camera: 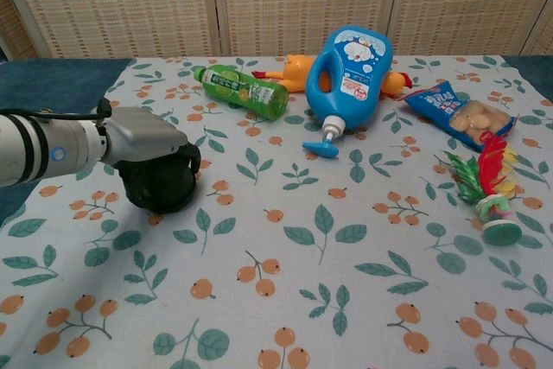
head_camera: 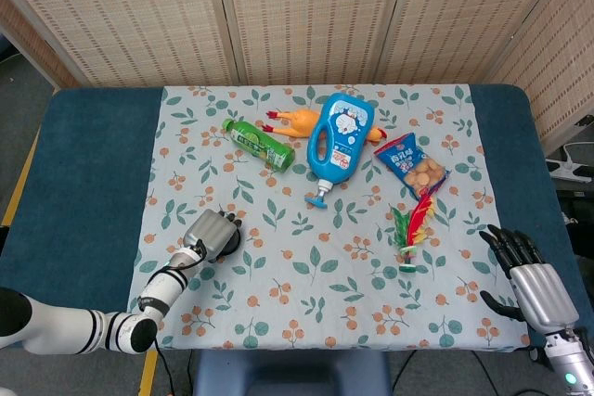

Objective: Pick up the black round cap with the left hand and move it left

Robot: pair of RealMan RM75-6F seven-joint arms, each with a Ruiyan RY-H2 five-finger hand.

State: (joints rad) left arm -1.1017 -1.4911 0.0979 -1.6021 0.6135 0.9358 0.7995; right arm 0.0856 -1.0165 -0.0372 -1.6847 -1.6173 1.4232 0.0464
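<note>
Left hand [camera: 147, 140] draped over the black round cap [camera: 160, 186], its fingers [camera: 188, 155] curled down around the cap's rim in a grasp; whether the cap is clear of the floral cloth [camera: 346, 265] cannot be told. In the head view the same left hand [head_camera: 210, 231] covers most of the cap [head_camera: 229, 240], which shows only as a dark edge beside the fingers. Beyond the left fingers lie a green bottle [camera: 240, 91], a rubber chicken [camera: 298, 71] and a blue bottle [camera: 349, 73]. Right hand [head_camera: 527, 275] hovers above the tabletop [head_camera: 83, 173] edge, fingers [head_camera: 506, 244] spread and grasping nothing. Between the two hands, nearer the right fingers, lie a snack bag [head_camera: 411, 165] and a feather shuttlecock [head_camera: 413, 224].
</note>
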